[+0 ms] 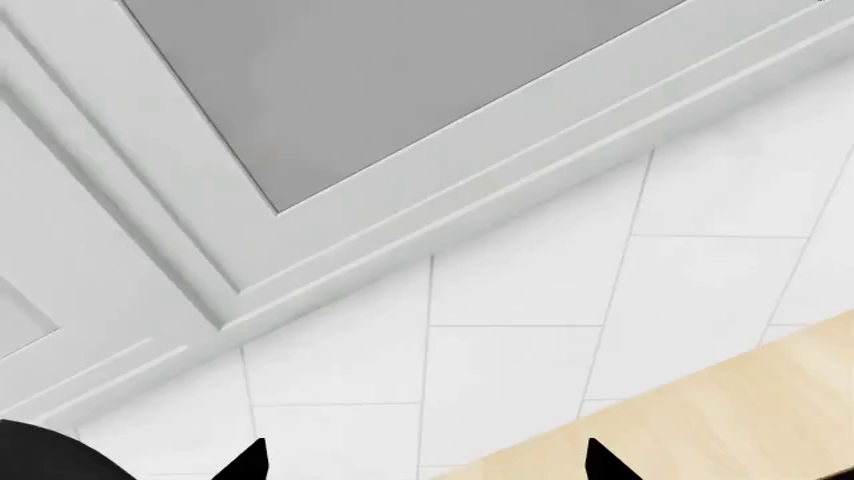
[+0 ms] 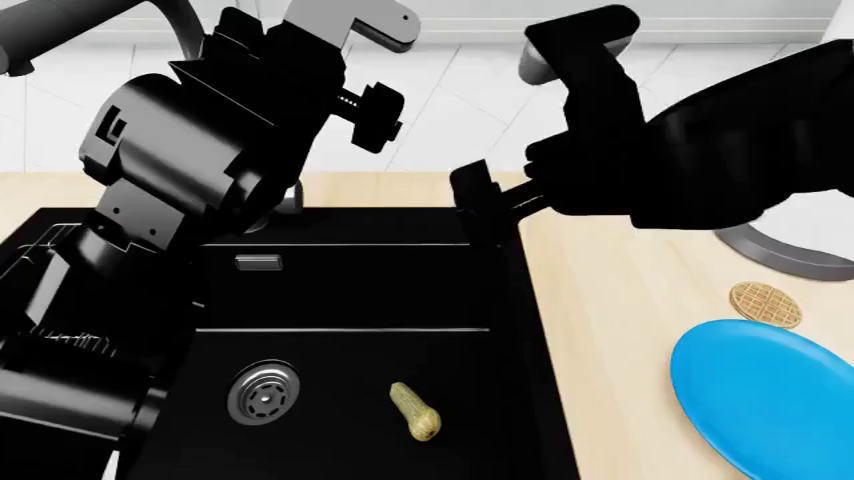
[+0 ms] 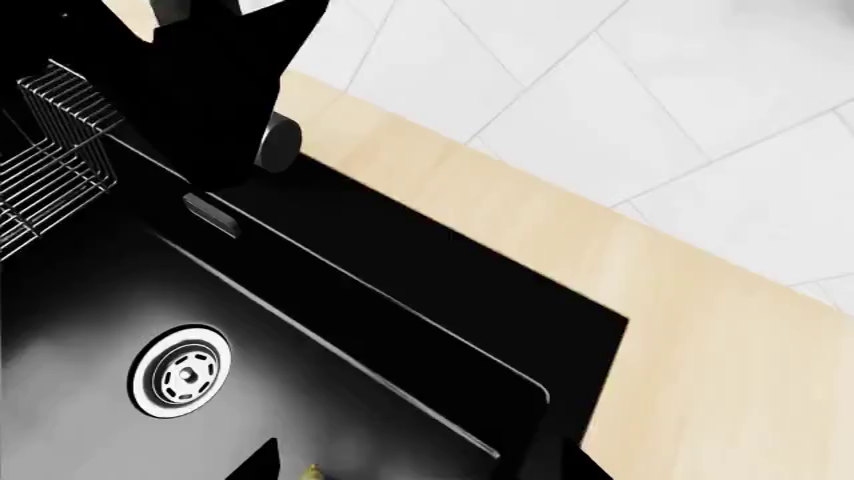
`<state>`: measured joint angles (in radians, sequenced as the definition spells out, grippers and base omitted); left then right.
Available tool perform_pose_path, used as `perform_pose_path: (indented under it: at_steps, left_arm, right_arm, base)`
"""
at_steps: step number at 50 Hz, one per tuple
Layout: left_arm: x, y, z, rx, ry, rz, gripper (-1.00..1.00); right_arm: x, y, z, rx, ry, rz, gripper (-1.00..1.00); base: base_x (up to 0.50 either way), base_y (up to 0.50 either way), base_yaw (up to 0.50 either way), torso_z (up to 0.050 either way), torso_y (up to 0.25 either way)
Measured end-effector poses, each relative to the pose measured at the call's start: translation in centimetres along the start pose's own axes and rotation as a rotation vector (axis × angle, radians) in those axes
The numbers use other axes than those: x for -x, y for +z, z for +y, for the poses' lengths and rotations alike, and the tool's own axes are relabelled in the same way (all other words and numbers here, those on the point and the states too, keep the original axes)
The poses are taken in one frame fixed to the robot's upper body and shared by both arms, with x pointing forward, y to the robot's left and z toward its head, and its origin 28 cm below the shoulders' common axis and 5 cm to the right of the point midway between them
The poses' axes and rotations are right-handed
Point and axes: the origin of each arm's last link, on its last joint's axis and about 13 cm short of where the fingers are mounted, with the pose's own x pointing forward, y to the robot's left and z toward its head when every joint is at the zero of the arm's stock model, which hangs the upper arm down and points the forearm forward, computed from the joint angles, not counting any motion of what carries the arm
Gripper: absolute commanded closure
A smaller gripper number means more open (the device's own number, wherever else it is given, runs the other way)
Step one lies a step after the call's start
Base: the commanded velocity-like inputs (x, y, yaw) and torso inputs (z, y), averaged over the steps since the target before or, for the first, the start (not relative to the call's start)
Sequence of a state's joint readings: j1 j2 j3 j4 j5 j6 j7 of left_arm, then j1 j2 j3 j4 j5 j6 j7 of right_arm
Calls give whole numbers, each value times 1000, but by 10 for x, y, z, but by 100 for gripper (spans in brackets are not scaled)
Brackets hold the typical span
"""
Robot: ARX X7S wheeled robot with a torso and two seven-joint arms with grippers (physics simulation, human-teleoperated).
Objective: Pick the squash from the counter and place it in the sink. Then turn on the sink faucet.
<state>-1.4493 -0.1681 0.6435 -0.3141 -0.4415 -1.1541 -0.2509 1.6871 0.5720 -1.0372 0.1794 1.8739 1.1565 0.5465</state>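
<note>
The squash (image 2: 416,410) lies on the floor of the black sink (image 2: 387,290), right of the round drain (image 2: 264,392); its tip shows in the right wrist view (image 3: 310,470). My right gripper (image 2: 481,205) hangs open and empty over the sink's back right corner, and its tips stand apart in the right wrist view (image 3: 407,465). My left gripper (image 2: 378,112) is raised near the grey faucet (image 2: 378,22), whose neck is mostly hidden by the arm. In the left wrist view the left gripper (image 1: 427,462) is open, facing the tiled wall and the counter (image 1: 721,420).
A blue plate (image 2: 767,405), a waffle-patterned disc (image 2: 766,303) and a grey stand base (image 2: 787,250) sit on the counter right of the sink. A wire dish rack (image 3: 54,160) lies at the sink's left. A window frame (image 1: 400,200) is above the tiles.
</note>
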Motion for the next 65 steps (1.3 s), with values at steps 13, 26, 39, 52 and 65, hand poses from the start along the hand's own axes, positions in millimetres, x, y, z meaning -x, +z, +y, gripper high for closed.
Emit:
perform_pose_path:
  at_steps: [13, 26, 39, 52, 65]
  left_arm:
    - [0, -1, 0, 39, -14, 12, -100]
    - [-9, 2, 5, 118, -3, 35, -100]
    - [-24, 6, 12, 199, 24, 62, -100]
    - [-38, 5, 12, 252, 23, 81, -100]
    - [-46, -1, 8, 294, 16, 93, -100]
  right_arm:
    - [23, 2, -9, -53, -54, -90, -100]
    - [25, -1, -13, -77, -80, -102, -100]
    - [20, -5, -15, -90, -81, -95, -100]
    - [15, -8, -17, -103, -75, -92, -100]
    - [14, -9, -17, -106, -73, -92, -100]
  base:
    - [0, 0, 0, 0, 0]
    - [0, 0, 0, 0, 0]
    - [0, 0, 0, 0, 0]
    - [0, 0, 0, 0, 0]
    - [0, 0, 0, 0, 0]
